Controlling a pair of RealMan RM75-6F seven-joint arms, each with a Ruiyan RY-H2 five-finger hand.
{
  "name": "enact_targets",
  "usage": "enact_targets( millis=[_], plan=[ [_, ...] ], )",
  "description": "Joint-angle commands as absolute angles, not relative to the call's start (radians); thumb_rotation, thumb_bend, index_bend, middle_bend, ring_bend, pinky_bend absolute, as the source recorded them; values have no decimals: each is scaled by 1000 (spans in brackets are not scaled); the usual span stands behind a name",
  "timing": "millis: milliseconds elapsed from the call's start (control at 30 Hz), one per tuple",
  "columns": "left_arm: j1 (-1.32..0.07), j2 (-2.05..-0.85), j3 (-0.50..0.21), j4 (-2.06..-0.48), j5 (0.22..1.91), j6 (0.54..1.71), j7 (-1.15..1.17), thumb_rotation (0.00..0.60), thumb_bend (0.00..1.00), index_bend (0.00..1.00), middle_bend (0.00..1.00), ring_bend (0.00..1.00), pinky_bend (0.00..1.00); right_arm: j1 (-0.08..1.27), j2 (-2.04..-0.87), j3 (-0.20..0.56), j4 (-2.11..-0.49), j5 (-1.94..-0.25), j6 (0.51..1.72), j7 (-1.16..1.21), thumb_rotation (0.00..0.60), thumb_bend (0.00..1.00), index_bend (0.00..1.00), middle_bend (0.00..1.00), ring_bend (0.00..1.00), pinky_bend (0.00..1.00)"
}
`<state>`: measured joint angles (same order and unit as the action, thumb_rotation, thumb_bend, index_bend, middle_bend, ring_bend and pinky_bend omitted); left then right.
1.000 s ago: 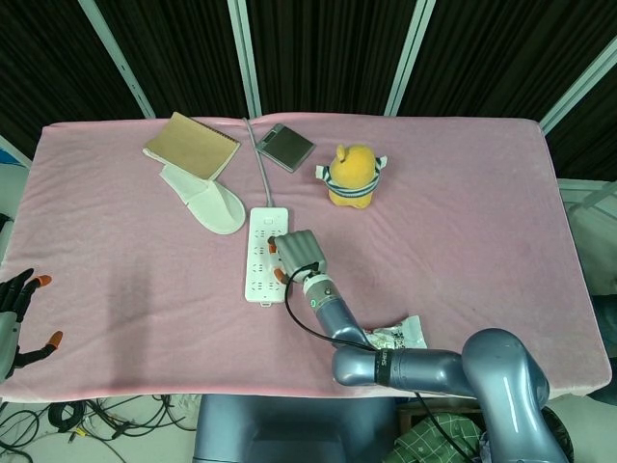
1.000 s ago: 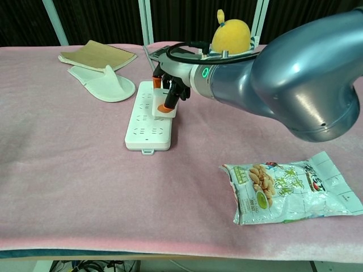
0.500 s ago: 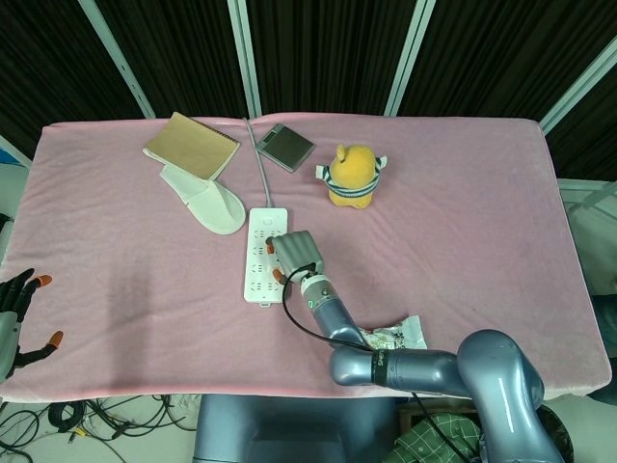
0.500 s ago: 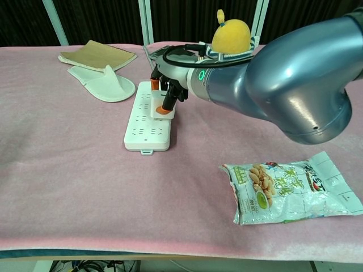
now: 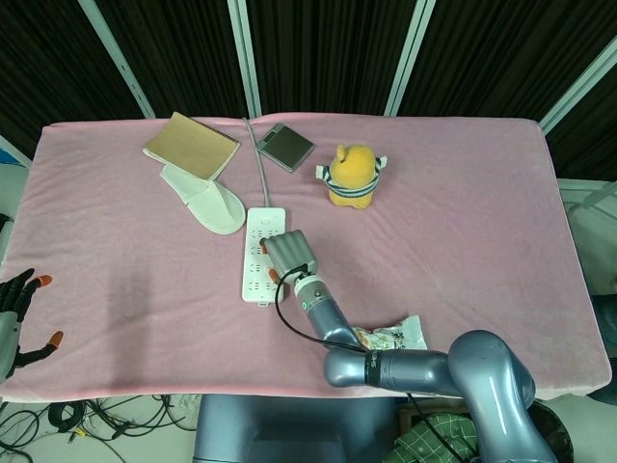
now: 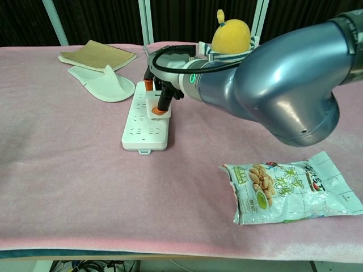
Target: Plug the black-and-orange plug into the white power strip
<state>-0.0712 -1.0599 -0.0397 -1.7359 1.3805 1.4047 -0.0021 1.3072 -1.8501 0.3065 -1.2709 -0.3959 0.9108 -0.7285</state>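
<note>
The white power strip (image 5: 256, 262) (image 6: 138, 122) lies lengthwise in the middle of the pink table, its grey cord running to the far edge. My right hand (image 5: 289, 256) (image 6: 163, 90) is over the strip's right half and grips the black-and-orange plug (image 6: 154, 106), whose white face sits low over the sockets. The hand hides the prongs, so I cannot tell whether they are in a socket. In the head view the plug is mostly covered by the hand. My left hand (image 5: 19, 313) hangs off the table's left edge, fingers spread, holding nothing.
A white slipper (image 5: 204, 200) (image 6: 102, 85) and a brown notebook (image 5: 191, 145) lie left of the strip. A yellow plush toy (image 5: 351, 176) (image 6: 231, 35) and a grey wallet (image 5: 284, 147) sit behind. A snack bag (image 6: 289, 188) lies near the front right.
My right hand with the plug has slid slightly left across the strip. The strip has shifted a little to the left with it. The left hand has not moved.
</note>
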Motion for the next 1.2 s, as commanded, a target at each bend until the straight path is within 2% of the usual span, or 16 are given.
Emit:
enact_targets(
  millis=[33, 500, 867, 1200],
  plan=[
    [-71, -1059, -39, -1736, 1379, 1404, -2, 600, 272, 109, 14, 0, 0, 1312, -1858, 307, -1264, -398, 914, -736, 600, 397, 893, 732, 747, 532],
    [-72, -1057, -39, -1740, 1375, 1400, -2, 600, 272, 109, 14, 0, 0, 1330, -1889, 302, -1222, -385, 906, -786, 600, 400, 981, 790, 788, 558],
    [-73, -1055, -39, -1742, 1374, 1398, -3, 600, 271, 109, 14, 0, 0, 1347, -1893, 286, -1215, -314, 887, -863, 600, 403, 1000, 814, 804, 571],
    [-74, -1054, -39, -1742, 1374, 1396, -4, 600, 271, 109, 14, 0, 0, 1341, -1897, 281, -1214, -327, 887, -867, 600, 450, 1000, 911, 879, 625]
  ],
)
